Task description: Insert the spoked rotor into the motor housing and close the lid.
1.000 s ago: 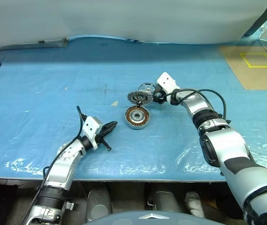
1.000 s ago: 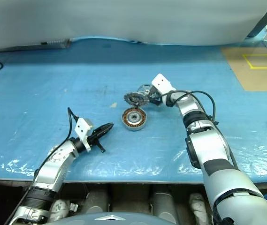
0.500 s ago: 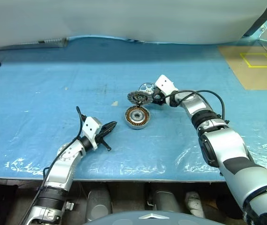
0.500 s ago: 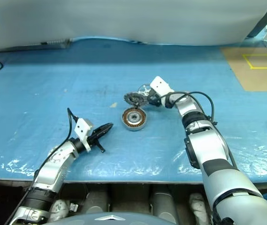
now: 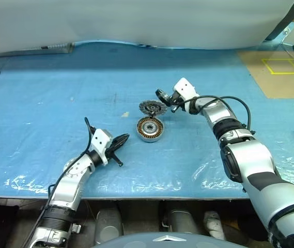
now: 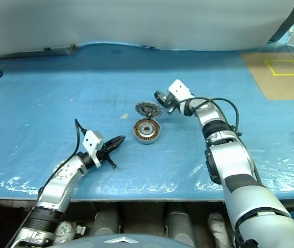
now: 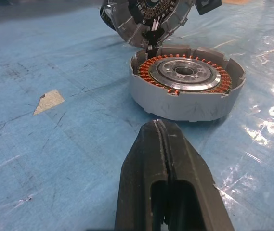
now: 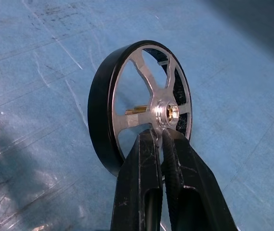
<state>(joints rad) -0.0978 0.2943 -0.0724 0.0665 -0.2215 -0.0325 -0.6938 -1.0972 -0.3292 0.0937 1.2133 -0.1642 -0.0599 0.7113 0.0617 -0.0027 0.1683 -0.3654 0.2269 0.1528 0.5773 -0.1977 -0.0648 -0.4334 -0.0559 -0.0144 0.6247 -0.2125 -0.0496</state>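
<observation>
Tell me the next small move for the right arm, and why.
Probably set the spoked rotor down on the table just right of the motor housing: the right gripper is shut on a spoke, and the housing lies open with its windings bare, lid tipped back.

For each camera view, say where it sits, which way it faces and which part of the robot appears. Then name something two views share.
Left and right eye views: on the head, looking forward and down at the blue table; both arms show.
Left wrist view: along the shut left gripper at the motor housing with its lid raised.
Right wrist view: along the right gripper, shut on a spoke of the spoked rotor.
Shared: the housing appears in head and left wrist views.
</observation>
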